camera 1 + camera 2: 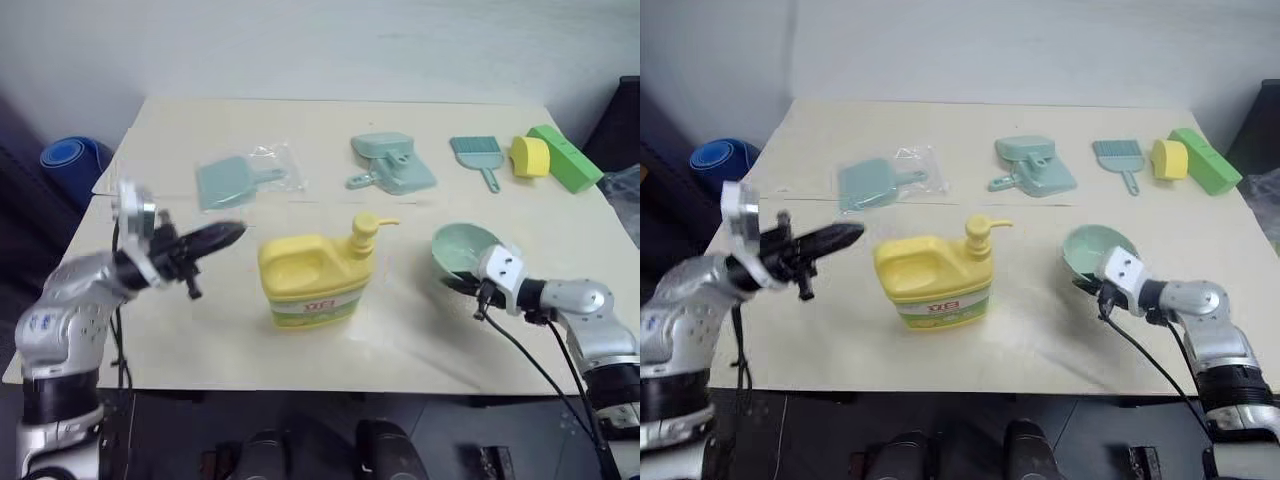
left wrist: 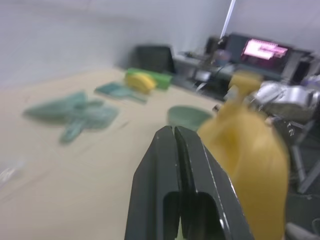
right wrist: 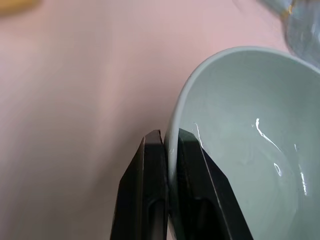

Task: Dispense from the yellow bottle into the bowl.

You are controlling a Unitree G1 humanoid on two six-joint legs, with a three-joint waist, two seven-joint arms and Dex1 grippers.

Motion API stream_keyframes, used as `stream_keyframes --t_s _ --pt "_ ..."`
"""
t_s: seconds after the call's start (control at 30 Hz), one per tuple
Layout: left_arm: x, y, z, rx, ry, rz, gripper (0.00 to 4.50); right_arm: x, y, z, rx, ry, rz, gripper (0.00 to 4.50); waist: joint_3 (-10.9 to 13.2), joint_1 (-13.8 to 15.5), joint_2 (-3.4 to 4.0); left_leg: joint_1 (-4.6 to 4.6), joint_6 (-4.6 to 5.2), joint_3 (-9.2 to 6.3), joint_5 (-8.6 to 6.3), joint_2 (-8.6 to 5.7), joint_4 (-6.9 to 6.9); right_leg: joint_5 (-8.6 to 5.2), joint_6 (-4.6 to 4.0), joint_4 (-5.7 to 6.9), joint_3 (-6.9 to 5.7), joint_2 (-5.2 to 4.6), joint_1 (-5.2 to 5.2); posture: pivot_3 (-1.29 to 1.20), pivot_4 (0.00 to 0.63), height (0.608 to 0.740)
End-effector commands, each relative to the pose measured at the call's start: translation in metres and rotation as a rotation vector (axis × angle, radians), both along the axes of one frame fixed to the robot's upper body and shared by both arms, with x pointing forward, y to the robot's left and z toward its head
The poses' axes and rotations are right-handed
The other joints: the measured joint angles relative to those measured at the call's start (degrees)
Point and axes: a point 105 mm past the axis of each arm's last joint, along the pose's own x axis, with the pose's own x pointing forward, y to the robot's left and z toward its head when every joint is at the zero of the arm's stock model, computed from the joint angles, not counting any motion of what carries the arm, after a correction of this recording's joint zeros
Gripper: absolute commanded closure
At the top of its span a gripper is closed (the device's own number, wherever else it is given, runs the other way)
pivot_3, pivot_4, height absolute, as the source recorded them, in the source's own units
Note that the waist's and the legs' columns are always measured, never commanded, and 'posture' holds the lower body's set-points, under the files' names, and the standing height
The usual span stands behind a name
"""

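The right end effector pinches the rim of the pale green bowl, one black finger inside the bowl and one outside, above the plain surface.

bottle mid-table, bowl to its right, dustpans behind

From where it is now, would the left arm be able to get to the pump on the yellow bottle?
Probably yes. The left tool, shut and empty, hangs beside the yellow bottle with only bare table between them. The pump sits on the bottle's far side, so it must reach over the jug.
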Motion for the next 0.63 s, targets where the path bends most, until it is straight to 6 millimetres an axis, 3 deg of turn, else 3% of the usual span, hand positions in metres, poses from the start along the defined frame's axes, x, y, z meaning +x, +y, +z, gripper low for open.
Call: stream_keyframes --t_s 0.03,0.13,0.23,0.33,0.47,0.53,0.63 --pt "-0.007 0.016 -0.010 0.099 -0.067 0.058 4.50 -0.002 0.004 0.007 0.033 -0.062 0.077 3.86 0.0 -0.1 0.00 0.00 0.00 0.00 0.00 0.02 0.01 0.00 0.00 0.00 0.00 0.00 0.00 0.00 0.150 0.740" --pt "-0.016 0.028 -0.042 0.197 0.021 0.075 3.99 -0.010 0.007 0.014 0.038 -0.117 0.144 3.06 0.1 -0.2 0.08 0.04 -0.01 0.03 0.01 0.03 0.01 0.00 0.00 0.03 0.02 0.00 0.01 0.00 0.150 0.740" --pt "-0.024 0.037 -0.063 0.334 0.005 0.085 3.13 -0.020 0.008 0.031 0.087 -0.172 0.167 2.09 0.1 0.0 0.10 0.04 -0.01 0.03 0.01 0.05 -0.01 0.00 0.00 0.03 0.01 0.02 0.00 0.00 0.150 0.740" --pt "-0.031 0.056 -0.086 0.429 -0.001 0.163 2.34 -0.047 0.016 0.037 0.142 -0.175 0.220 1.16 0.1 0.7 0.11 0.01 -0.01 0.02 0.00 0.03 0.00 0.00 0.00 0.01 0.01 -0.02 0.02 0.00 0.150 0.740" --pt "-0.061 0.068 -0.125 0.531 0.050 0.164 1.25 -0.096 0.020 0.016 0.175 -0.067 0.232 0.00 0.1 1.6 0.08 0.06 -0.02 0.10 0.00 0.04 -0.11 0.00 0.00 -0.02 0.03 -0.01 0.00 0.00 0.150 0.740" --pt "-0.071 0.070 -0.137 0.570 0.085 0.171 1.25 -0.109 0.009 0.001 0.115 -0.048 0.202 0.00 0.1 1.7 0.01 0.10 0.00 0.20 -0.02 0.02 -0.19 0.00 0.00 -0.08 0.06 -0.01 0.02 0.00 0.150 0.740" --pt "-0.070 0.069 -0.135 0.550 0.066 0.209 1.25 -0.106 -0.009 -0.002 0.100 -0.079 0.096 0.00 0.1 1.8 0.00 0.13 0.05 0.42 0.01 0.01 -0.11 0.00 -0.02 -0.29 0.16 -0.04 0.11 0.00 0.150 0.740"
